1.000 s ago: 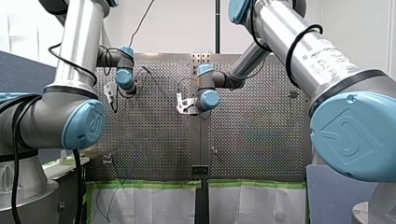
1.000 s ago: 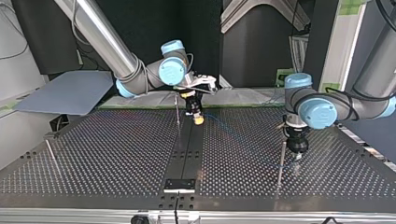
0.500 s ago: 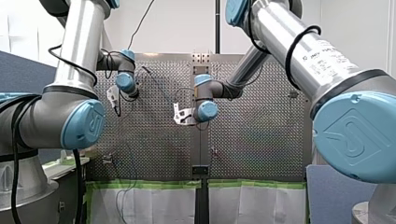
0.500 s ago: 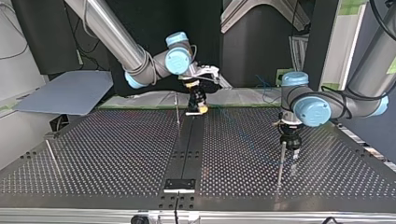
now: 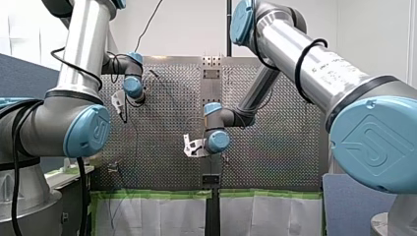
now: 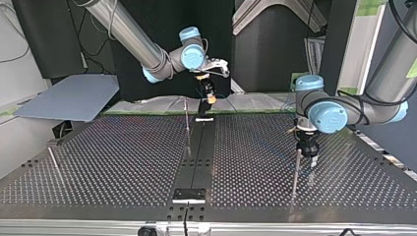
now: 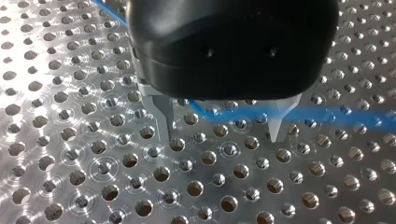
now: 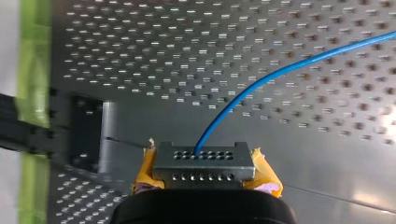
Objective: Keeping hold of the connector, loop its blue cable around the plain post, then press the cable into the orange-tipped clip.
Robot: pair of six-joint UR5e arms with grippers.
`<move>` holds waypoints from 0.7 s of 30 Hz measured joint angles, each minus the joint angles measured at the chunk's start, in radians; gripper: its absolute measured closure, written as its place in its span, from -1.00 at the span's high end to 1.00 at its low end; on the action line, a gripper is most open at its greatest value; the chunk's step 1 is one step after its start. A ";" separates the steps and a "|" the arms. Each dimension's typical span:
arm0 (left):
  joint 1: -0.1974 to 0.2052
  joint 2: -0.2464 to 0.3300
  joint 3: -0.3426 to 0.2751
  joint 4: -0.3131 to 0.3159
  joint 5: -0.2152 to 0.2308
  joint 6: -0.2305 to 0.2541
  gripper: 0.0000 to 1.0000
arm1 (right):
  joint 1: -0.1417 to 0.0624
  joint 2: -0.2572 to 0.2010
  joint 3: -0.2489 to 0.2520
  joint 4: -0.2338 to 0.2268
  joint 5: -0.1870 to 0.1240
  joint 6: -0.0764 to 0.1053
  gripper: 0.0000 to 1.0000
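Two arms are showing in the front view. My left arm (image 5: pixel 132 86) is hanging over the tabletop (image 5: pixel 280 147) at the left, and my right arm (image 5: pixel 217 140) is over its middle strip, nearer the camera. Neither arm's fingers are showing there.

In the top view, my right gripper (image 6: pixel 208 96) is hanging raised above the tabletop's far edge with a thin post (image 6: pixel 187 123) near it. My left gripper (image 6: pixel 307 149) is hovering low, just beside a taller post (image 6: pixel 295 172). I am seeing no orange tip on either post, so I cannot tell which is the plain one.

In the left wrist view, the left gripper's metal fingers (image 7: pixel 167 123) are standing apart, released and clasping nothing. The blue cable (image 7: pixel 336 114) is running across between the fingers, over the holes.

In the right wrist view, the right gripper is clenching the connector (image 8: pixel 201 163) between its yellow pads (image 8: pixel 145 170). The cable is leaving the connector's face and curving away over the tabletop.

To loop well, I judge I should be:
- holding that clench firm;
- carrying the connector round the post in a wide, low arc, so the cable is wrapping the shaft rather than riding over its top;
- leaving some slack, so nothing is tugging at the connector.

The left gripper, open at the cable, looks placed to guide it. Closing on it too hard could stop it sliding.
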 joint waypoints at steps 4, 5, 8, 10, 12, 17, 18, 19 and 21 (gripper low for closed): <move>-0.001 0.000 0.000 0.000 -0.002 0.000 1.00 | 0.000 0.035 0.005 -0.022 0.022 0.000 -1.00; -0.001 0.000 0.000 0.000 -0.003 0.000 1.00 | 0.000 0.045 0.006 -0.031 0.031 0.001 -1.00; -0.002 0.000 0.000 0.000 -0.003 0.000 1.00 | -0.001 0.072 0.006 -0.052 0.057 0.007 -1.00; -0.002 0.000 0.000 0.000 -0.003 0.000 1.00 | -0.003 0.090 0.006 -0.065 0.074 0.011 -1.00; -0.003 0.000 0.000 0.000 -0.004 0.000 1.00 | -0.007 0.111 0.006 -0.081 0.090 0.018 -1.00; -0.005 0.000 0.000 0.000 -0.003 0.000 1.00 | -0.015 0.161 0.006 -0.118 0.124 0.035 -1.00; -0.006 0.000 0.000 0.000 -0.003 0.000 1.00 | -0.016 0.169 0.006 -0.124 0.131 0.038 -1.00; -0.006 0.000 0.000 0.000 -0.003 0.000 1.00 | -0.018 0.177 0.007 -0.130 0.138 0.041 -1.00; -0.008 0.000 0.000 0.000 -0.004 0.000 1.00 | -0.021 0.196 0.008 -0.148 0.157 0.051 -1.00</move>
